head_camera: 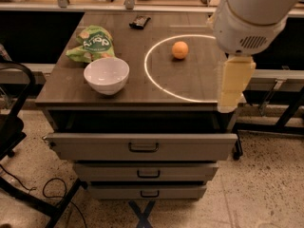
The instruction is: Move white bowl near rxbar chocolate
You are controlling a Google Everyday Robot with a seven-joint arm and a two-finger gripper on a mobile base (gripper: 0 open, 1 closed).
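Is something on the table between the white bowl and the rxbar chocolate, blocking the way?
Nothing lies directly between the white bowl and the rxbar chocolate. The green snack bag sits just left of that line, close behind the bowl. The end effector hangs over the right edge of the table.

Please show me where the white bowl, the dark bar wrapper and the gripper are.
Glossy white round bowl (106,75): camera view, inner wall.
Small dark rectangular bar wrapper (139,21): camera view, its middle.
Cream gripper (229,99): camera view, lower end, over the wooden table (190,82)'s right edge.
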